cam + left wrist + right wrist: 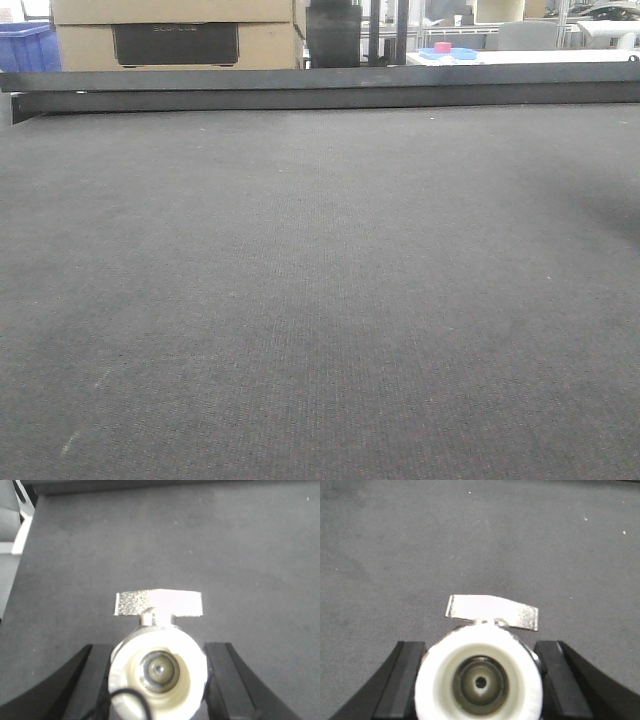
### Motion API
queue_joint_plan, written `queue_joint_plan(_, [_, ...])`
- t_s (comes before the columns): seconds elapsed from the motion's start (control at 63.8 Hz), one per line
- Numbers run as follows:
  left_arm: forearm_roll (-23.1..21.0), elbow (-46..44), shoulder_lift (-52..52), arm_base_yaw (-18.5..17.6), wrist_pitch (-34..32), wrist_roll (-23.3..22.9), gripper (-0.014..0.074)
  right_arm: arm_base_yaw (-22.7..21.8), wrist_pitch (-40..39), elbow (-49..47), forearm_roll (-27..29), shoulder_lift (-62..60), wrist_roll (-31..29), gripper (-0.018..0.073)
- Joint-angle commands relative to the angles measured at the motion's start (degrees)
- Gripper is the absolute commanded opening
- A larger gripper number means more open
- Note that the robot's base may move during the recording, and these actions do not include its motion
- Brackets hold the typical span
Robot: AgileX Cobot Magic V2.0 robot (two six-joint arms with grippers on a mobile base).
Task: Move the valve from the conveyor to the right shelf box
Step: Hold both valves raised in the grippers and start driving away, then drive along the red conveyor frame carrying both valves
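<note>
left valve (pixel 157 672): small silvery metal fitting, round white plastic cap facing the wrist cam, flat silver handle (pixel 159 603) poking out past it
left gripper (pixel 157 649): black fingers (pixel 220 672) squeezed in on both sides of the left valve, solid hold
right valve (pixel 479 680): same kind of capped silvery fitting, handle (pixel 492 611) slightly tilted
right gripper (pixel 480 647): black fingers (pixel 402 680) clamped around the right valve
conveyor (pixel 320 300): wide flat dark grey felt belt behind both valves; can't tell if they touch it
side rail (pixel 320 90): dark metal, along the belt's far edge
beyond it: cardboard box (pixel 175 35), blue plastic bin (pixel 25 45)
</note>
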Motion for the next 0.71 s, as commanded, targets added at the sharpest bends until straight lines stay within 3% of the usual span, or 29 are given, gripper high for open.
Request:
queue_joint_plan(0.0, [-0.9,-0.6,-0.4,-0.3,-4.9,-0.3,-0.0111,-0.4,-3.2,-1.0,-0.1,-0.9,0.1,-0.0154])
queue_joint_plan(0.689, [-0.9,-0.6,-0.4,-0.3,-16.6,-0.3,-0.0111,-0.4,-3.3,-1.0,-0.1,-0.9,0.1,-0.0154])
